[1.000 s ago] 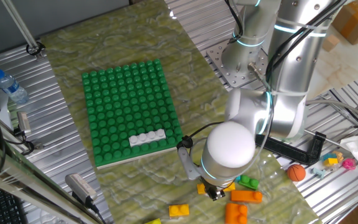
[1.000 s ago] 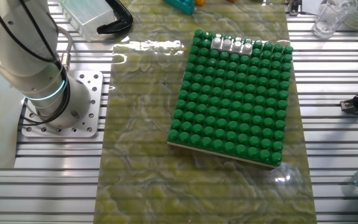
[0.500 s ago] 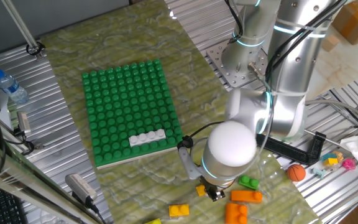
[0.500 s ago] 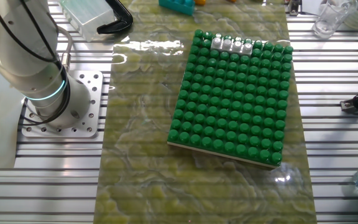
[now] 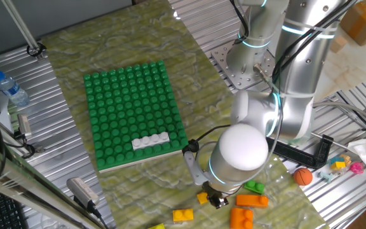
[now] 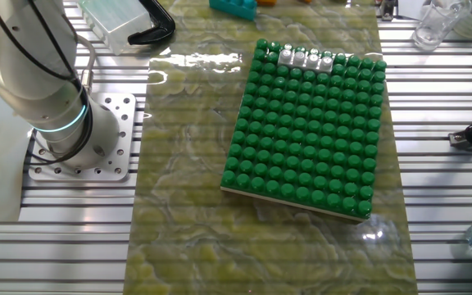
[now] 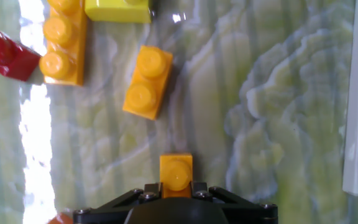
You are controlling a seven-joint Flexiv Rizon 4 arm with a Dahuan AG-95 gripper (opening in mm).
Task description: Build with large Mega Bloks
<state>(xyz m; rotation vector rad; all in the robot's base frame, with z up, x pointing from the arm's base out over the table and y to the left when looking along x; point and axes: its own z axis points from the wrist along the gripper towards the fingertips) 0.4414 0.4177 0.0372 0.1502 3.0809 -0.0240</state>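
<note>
Where bricks (image 7: 146, 82) lie, green marbled mat (image 7: 278, 112).

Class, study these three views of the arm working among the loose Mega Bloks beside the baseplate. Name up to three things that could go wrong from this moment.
1. The tool hovers over a small yellow-orange block, which might tilt or slip when pinched.
2. A two-stud yellow-orange block lies askew just ahead; moving forward could knock it.
3. The white brick sits near the green baseplate edge, so a careless placement might jar it.
</note>
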